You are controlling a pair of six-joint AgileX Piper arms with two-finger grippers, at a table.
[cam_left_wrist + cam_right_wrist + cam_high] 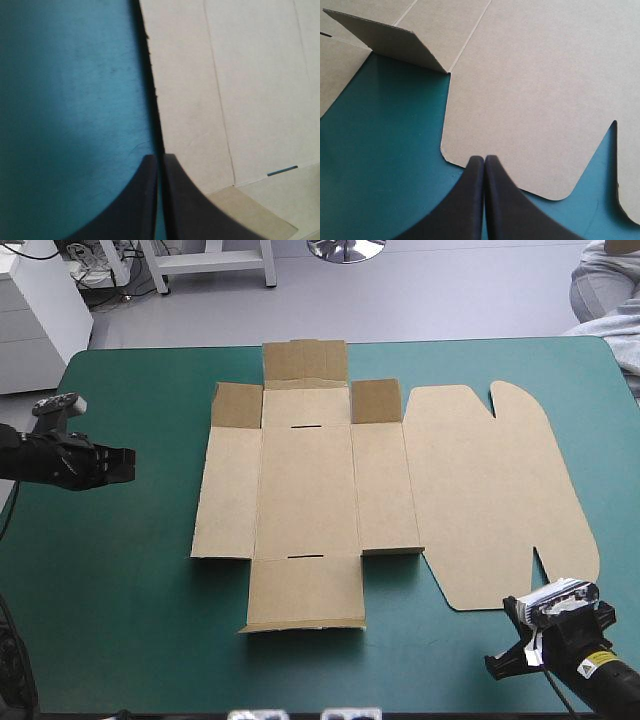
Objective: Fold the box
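Right gripper [484, 160], jaws pressed together, sits just beside the lid corner of the flat brown cardboard box [305, 480], spread lengthwise across the teal-green table [120, 590]. Left gripper [128, 462], jaws likewise together, stands farther from its opposite edge.

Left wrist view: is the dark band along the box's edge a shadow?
Left wrist view: likely yes, a shadow the box edge throws on the teal-green cover. Right wrist view: a raised flap shades the cover beneath. High view: even light, no glare.
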